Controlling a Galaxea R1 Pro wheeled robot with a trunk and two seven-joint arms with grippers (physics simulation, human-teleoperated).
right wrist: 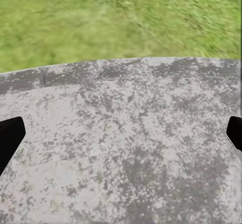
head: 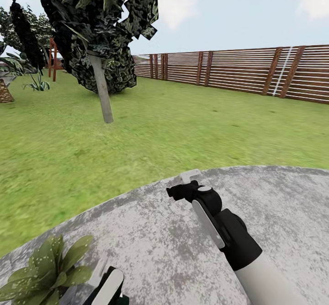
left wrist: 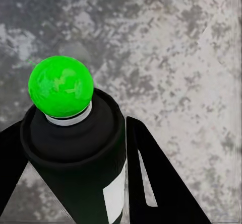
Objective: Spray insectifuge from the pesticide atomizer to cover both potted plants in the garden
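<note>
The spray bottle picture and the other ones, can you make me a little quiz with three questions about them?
1. True or false: the left gripper has the pesticide atomizer between its jaws.
2. What colour is the round tip on top of the atomizer? A red, B green, C white.
3. Fill the gap: the speckled potted plant stands on the grey stone paving, beside the robot's ____ arm.

Key
1. True: in the left wrist view a dark finger stands on each side of the black bottle.
2. B, green, above a white ring.
3. Left. The right gripper hangs open over bare paving, its jaws far apart in the right wrist view.
</note>
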